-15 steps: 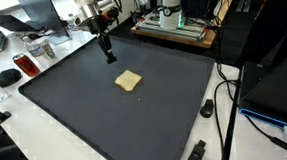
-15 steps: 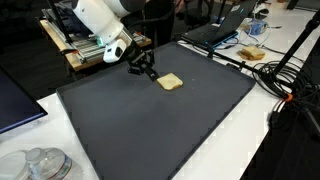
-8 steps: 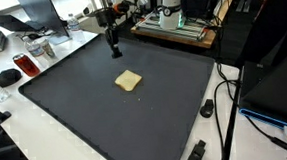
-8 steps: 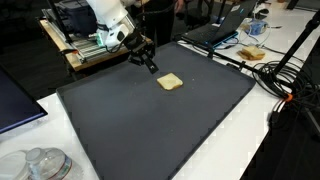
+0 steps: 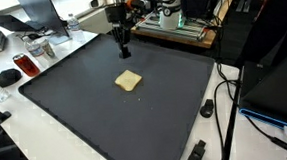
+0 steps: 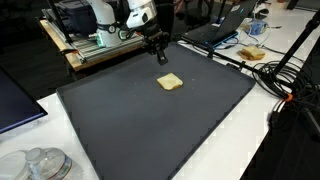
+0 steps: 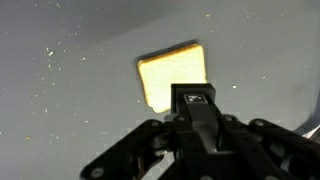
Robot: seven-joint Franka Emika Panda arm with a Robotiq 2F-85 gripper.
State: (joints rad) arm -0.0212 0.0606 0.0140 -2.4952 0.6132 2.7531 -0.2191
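Moved my hand (image 5: 125, 49) along the black mat's (image 5: 76, 124) far edge; fingers closed on a black object. Bread slice (image 5: 129, 81) lies flat mid-mat. Looks light, soft, crumbly; I'd pinch opposite crust edges gently.

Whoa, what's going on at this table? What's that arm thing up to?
A robot arm holds its gripper over a big dark mat, near one edge. Its jaws are shut on a black object. A single pale slice of bread lies flat near the middle of the mat. The gripper is close to the slice but apart from it. In the wrist view the bread sits just beyond the closed fingertips.
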